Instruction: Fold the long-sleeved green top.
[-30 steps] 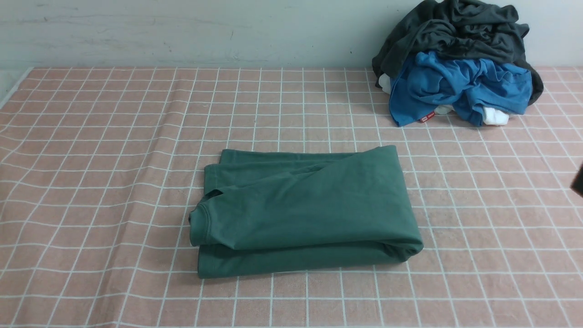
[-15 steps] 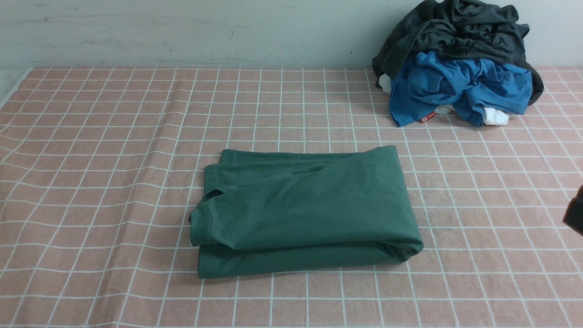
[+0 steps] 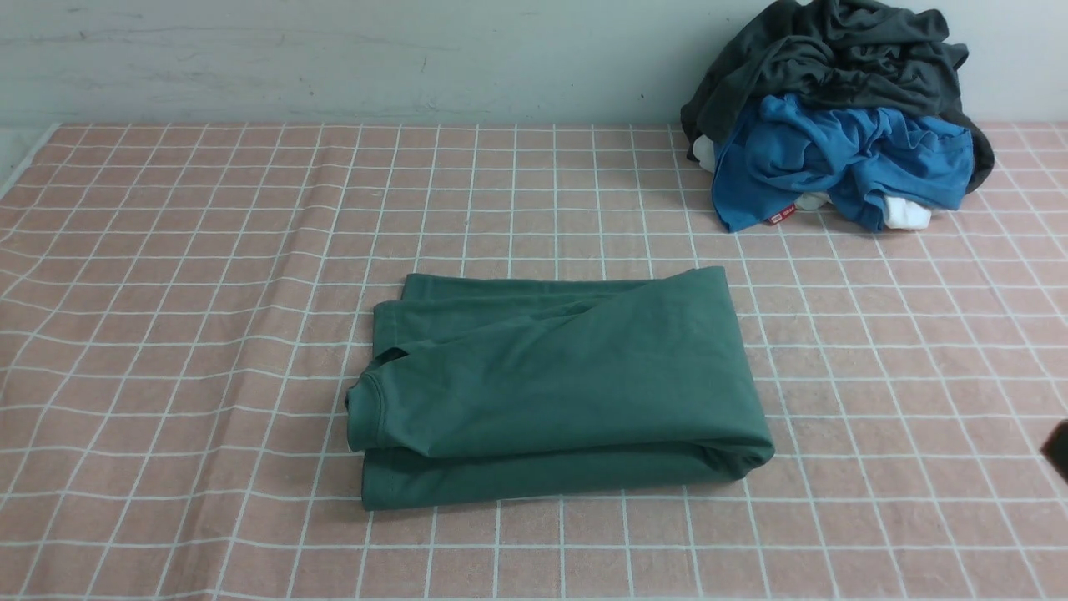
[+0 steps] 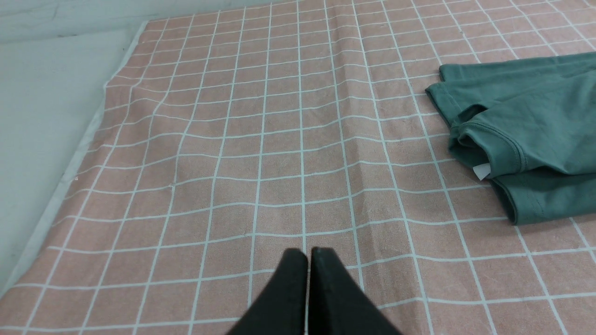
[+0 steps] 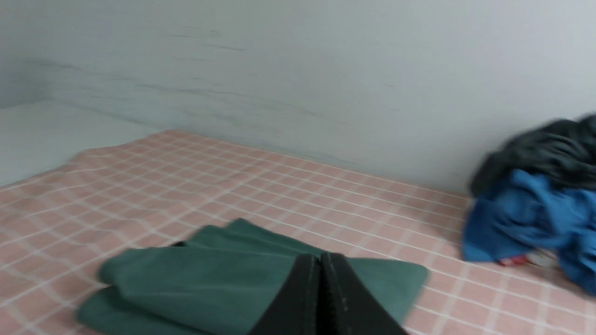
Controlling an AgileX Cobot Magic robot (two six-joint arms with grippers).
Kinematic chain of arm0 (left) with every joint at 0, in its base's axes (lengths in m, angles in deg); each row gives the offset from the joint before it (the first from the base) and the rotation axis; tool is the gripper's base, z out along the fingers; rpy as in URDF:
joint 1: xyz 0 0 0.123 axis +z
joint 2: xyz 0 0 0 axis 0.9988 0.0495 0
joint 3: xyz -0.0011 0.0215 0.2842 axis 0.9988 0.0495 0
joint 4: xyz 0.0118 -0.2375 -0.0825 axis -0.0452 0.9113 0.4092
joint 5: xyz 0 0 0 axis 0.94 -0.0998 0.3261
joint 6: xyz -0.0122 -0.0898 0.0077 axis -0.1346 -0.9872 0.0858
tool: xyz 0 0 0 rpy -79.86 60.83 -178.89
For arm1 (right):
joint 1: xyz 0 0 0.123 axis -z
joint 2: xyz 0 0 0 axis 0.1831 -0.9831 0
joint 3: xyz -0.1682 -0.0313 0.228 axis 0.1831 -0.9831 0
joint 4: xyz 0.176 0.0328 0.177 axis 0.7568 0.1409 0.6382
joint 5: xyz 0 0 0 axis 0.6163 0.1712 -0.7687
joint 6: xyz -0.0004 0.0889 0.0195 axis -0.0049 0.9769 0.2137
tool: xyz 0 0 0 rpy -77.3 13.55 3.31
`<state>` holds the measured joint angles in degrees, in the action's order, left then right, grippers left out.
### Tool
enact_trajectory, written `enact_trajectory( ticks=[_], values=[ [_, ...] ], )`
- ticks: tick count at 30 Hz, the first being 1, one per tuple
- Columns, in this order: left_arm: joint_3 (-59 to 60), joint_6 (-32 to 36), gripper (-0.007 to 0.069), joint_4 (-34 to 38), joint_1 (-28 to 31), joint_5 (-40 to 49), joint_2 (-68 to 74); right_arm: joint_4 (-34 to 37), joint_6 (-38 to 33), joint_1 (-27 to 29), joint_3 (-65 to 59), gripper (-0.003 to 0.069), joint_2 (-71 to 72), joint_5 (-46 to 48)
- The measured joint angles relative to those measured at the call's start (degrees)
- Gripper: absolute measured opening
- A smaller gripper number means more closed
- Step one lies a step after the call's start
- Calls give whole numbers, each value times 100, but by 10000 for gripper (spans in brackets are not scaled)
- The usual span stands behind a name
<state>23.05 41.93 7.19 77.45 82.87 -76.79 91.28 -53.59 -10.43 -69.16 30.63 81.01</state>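
At the centre of the pink checked surface [image 3: 167, 250] lies the green long-sleeved top [image 3: 551, 384], folded into a compact rectangle, free of both arms. Left gripper [image 4: 308, 253]: jaws pressed together, empty, above bare cloth beside the top. Right gripper [image 5: 320, 258]: jaws together, empty, raised off the top. Charcoal garment [image 3: 834, 50] and blue garment [image 3: 834, 154] sit heaped at the far right.

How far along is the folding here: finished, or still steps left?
Done: the green long-sleeved top lies as a compact folded rectangle on the checked cloth. In hand: nothing; the left gripper and right gripper are shut and empty, clear of it. Left: seemingly nothing.
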Motion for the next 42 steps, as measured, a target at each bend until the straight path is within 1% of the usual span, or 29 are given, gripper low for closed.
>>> enact_trajectory(
  ticks=[2,3,4,6,7,8,9,11,12,13,14,15,42],
  values=[
    [0,0,-3,0,0,0,0,13,33,718,-381,-14,269,-11],
    [0,0,-3,0,0,0,0,13,42,858,-452,-14,296,-11],
    [0,0,-3,0,0,0,0,13,109,1327,-656,-14,477,-11],
    [0,0,-3,0,0,0,0,-35,311,1953,-1042,-14,786,2],
    [0,0,-3,0,0,0,0,-45,337,1953,-1042,-14,817,2],
    [0,0,-3,0,0,0,0,-173,523,2317,-1212,-14,1104,80],
    [0,0,-3,0,0,0,0,-207,575,2349,-1222,-14,1139,97],
    [0,0,-3,0,0,-2,0,-409,845,2583,-1236,-14,1446,405],
    [0,0,-3,0,0,-2,0,-446,885,2605,-1236,-14,1480,490],
    [0,0,-3,0,0,-2,0,-596,1033,2617,-1236,-14,1522,979],
    [0,0,-3,0,0,-2,0,-609,1047,2617,-1236,-14,1522,979],
    [0,0,-3,-6,0,-2,0,-666,1111,2617,-1229,-14,1527,1284],
    [0,0,-3,-24,0,-2,0,-729,1063,2617,-1222,-14,1529,1362]
  ],
)
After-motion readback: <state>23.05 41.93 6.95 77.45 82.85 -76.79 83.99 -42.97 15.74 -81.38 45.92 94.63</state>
